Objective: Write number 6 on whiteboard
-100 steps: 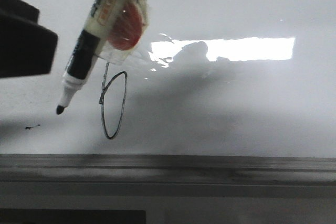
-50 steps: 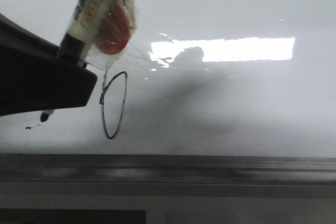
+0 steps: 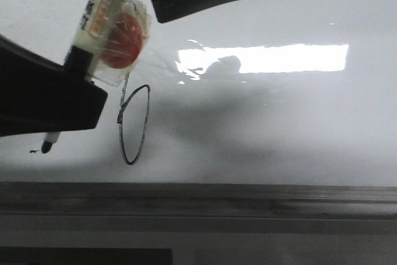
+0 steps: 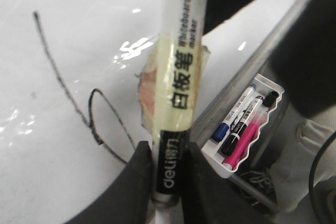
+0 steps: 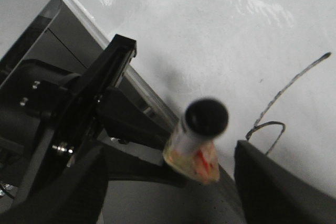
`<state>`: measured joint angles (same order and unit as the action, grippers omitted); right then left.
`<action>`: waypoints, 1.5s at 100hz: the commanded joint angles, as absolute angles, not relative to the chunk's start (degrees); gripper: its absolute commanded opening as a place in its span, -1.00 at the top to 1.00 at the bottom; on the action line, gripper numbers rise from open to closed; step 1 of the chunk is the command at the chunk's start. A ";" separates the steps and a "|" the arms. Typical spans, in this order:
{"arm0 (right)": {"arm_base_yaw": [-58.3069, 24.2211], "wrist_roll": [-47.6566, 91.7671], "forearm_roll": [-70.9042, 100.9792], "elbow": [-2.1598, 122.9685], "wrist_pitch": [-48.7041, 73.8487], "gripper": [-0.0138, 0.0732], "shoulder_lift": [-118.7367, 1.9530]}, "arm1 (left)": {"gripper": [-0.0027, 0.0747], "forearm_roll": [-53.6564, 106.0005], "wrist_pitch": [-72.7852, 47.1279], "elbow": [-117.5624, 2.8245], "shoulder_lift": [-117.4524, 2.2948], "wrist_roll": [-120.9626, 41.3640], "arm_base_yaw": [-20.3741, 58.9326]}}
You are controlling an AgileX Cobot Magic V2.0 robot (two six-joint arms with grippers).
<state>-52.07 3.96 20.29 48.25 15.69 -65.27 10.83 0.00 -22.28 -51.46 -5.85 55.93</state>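
So 1 number 6 (image 3: 133, 125) on whiteboard (image 3: 279, 128), 1 marker (image 4: 181, 85) clamped in left gripper (image 4: 167, 182); right gripper (image 5: 168, 179) jaws wide.

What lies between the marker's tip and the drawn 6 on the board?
In the front view, only bare whiteboard separates the marker tip from the number 6; the small black smudge sits on the tip's other side.

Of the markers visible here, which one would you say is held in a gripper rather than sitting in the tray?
The taped whiteboard marker with the black Deli band, clamped in the left gripper. The blue, black and pink markers all lie side by side in the white tray.
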 commanded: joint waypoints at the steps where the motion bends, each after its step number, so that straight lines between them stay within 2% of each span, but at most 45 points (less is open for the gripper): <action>1: -51.30 4.53 20.66 49.96 12.70 -0.43 -63.80 | 0.98 17.36 2.70 -24.13 -51.27 -5.38 53.60; 21: -51.30 4.53 20.66 49.96 13.19 -0.35 -63.80 | 0.98 32.52 -3.12 -24.13 -51.27 -5.14 42.71; 31: -51.30 4.53 20.66 49.96 13.30 -0.35 -63.80 | 0.98 35.42 -5.37 -24.13 -51.27 -5.14 39.89; 65: -51.30 4.53 21.56 49.96 13.80 -0.35 -63.80 | 0.94 39.20 -5.61 -24.13 -53.19 -5.14 39.41; 74: -51.30 4.53 21.56 49.96 14.30 -0.35 -63.80 | 0.70 39.45 -5.61 -24.13 -53.56 -5.14 39.41; 89: -51.30 4.53 21.65 49.96 14.39 -0.35 -63.80 | -0.02 39.95 -5.48 -24.13 -53.56 -5.14 39.41; 94: -51.30 4.53 21.65 49.96 14.39 -0.35 -63.80 | -0.15 40.06 -5.35 -24.13 -53.56 -5.14 39.41; 98: -51.30 4.53 21.68 49.96 14.39 -0.34 -63.80 | -0.17 40.26 -5.24 -24.13 -53.56 -5.14 39.41; 115: -51.30 4.53 21.68 49.96 14.78 -0.31 -63.41 | -0.16 40.43 -5.24 -24.13 -52.22 -5.14 39.41; 122: -51.30 4.53 21.68 49.85 15.15 -0.07 -62.41 | -0.16 40.43 -5.24 -24.13 -49.98 -5.14 39.41; 131: -51.30 4.53 21.68 49.31 15.15 0.48 -60.20 | -0.12 39.71 -5.72 -24.13 -45.53 -5.71 39.41; 137: -51.30 4.53 21.20 48.33 15.04 0.86 -58.67 | 0.04 38.75 -6.71 -24.13 -42.33 -5.93 39.41; 142: -51.30 4.53 20.95 47.20 14.51 0.82 -57.17 | 0.29 37.61 -7.58 -24.13 -39.43 -5.96 39.41; 148: -51.30 4.53 20.70 45.30 13.23 0.82 -55.03 | 0.73 35.54 -7.96 -24.13 -35.60 -6.05 39.41; 149: -51.30 4.53 20.59 44.79 12.86 0.82 -54.76 | 0.73 35.35 -8.07 -24.13 -35.19 -6.05 39.41; 150: -51.30 4.53 20.59 44.54 12.61 0.82 -54.20 | 0.82 35.17 -8.06 -24.13 -34.77 -6.05 39.41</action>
